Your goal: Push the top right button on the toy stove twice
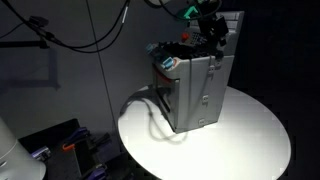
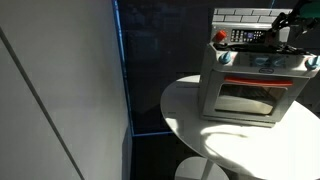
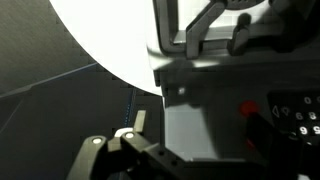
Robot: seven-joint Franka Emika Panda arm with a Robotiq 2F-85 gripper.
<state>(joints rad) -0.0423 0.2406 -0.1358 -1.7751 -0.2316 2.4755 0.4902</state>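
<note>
The grey toy stove (image 1: 195, 90) stands on a round white table (image 1: 245, 140). In an exterior view its front door and tiled back wall face the camera (image 2: 250, 85). My gripper (image 1: 212, 33) hovers over the stove's top back corner, close to the cooktop, and also shows in an exterior view (image 2: 286, 28). In the wrist view the stove's grey top (image 3: 200, 120) fills the middle. A red knob (image 3: 248, 108) and a panel with white buttons (image 3: 300, 112) lie to the right. My gripper (image 3: 200, 140) looks open with nothing between its fingers; the picture is dark.
A cable's dark shadow curves across the table by the stove's side. The table edge (image 2: 185, 125) drops to a dark floor. A large pale panel (image 2: 60, 90) stands beside the table. Clutter (image 1: 60, 145) lies on the floor.
</note>
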